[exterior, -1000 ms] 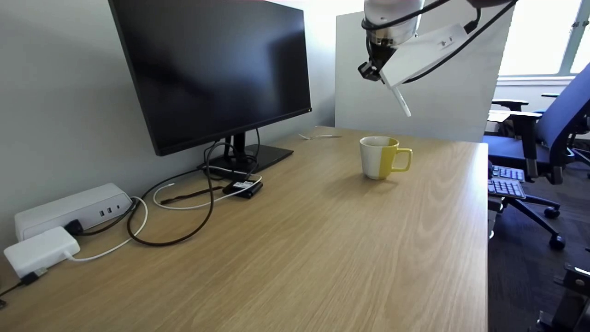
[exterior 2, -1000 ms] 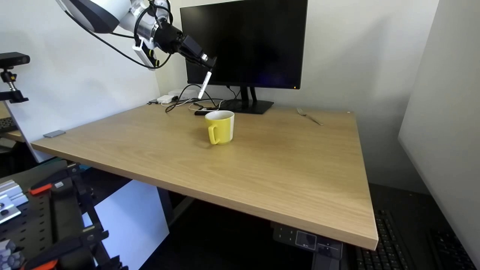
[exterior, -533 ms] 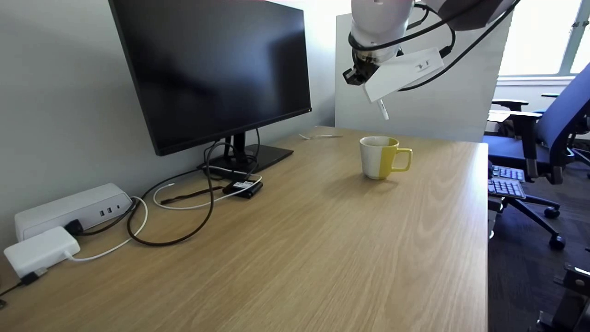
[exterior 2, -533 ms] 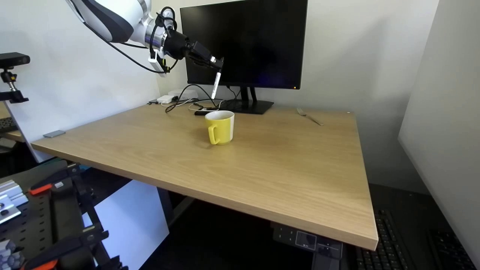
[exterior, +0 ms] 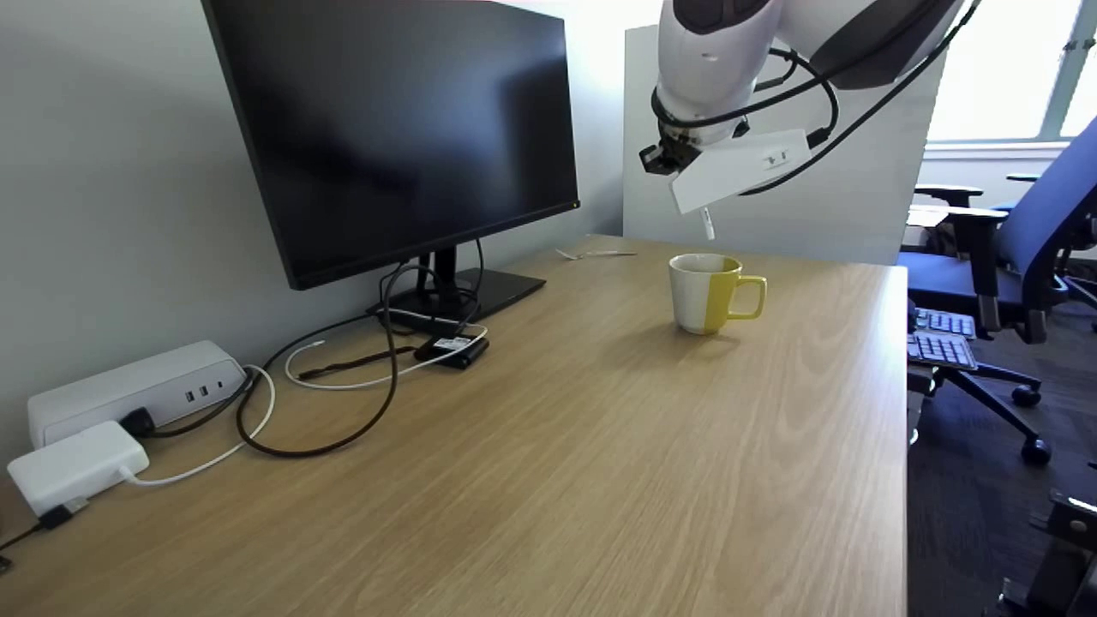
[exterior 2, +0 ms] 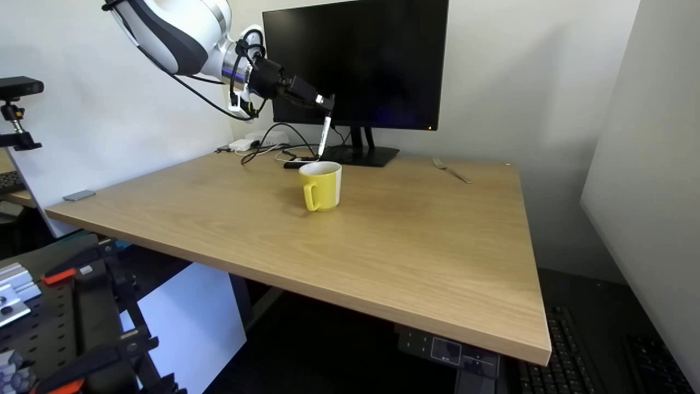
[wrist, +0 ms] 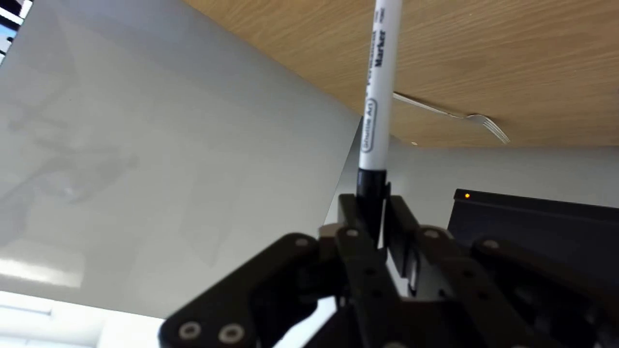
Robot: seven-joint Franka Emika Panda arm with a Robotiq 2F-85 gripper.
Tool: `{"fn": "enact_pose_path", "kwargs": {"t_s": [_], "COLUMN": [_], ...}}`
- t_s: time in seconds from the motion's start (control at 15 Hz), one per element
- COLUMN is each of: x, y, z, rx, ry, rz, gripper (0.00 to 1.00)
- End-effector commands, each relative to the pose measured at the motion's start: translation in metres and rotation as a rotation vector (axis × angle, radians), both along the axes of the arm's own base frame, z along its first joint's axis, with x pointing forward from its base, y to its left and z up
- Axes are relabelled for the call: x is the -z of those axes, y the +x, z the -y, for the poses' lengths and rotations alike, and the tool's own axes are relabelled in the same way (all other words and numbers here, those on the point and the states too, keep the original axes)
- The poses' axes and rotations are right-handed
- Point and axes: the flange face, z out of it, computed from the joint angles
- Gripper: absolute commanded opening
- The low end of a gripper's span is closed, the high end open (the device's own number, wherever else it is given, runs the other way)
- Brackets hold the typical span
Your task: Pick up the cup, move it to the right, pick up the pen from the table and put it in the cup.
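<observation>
Pen (exterior 2: 325, 135), pinched by its cap in end effector (wrist: 372, 207), has come down and rightward in an exterior view; tip now above upright cup (exterior 2: 324, 189), mid-frame, apparently aligned. Insertion probably next.

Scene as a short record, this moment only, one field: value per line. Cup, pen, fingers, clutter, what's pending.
cup: upright on table, white and yellow
pen: off the table, white end down, shows above the cup in both exterior views, not yet inside
fingers: shut on pen's black end
fork: on table, apart from cup
monitor: screen dark
pending: likely lowering pen into cup, then release
</observation>
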Motion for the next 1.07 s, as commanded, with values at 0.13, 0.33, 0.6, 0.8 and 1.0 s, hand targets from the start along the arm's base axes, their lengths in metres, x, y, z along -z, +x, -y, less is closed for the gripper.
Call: {"fn": "enact_pose_path", "kwargs": {"t_s": [0.13, 0.33, 0.6, 0.8, 1.0], "x": [0.018, 0.028, 0.044, 0.058, 0.071], "y": [0.008, 0.010, 0.014, 0.016, 0.018], "z": [0.011, 0.013, 0.012, 0.012, 0.010], "rx": [0.019, 0.022, 0.013, 0.006, -0.003], "ry": [0.037, 0.043, 0.048, 0.049, 0.052], "rz": [0.038, 0.038, 0.035, 0.026, 0.015], "gripper": [0.04, 0.04, 0.04, 0.04, 0.04]}}
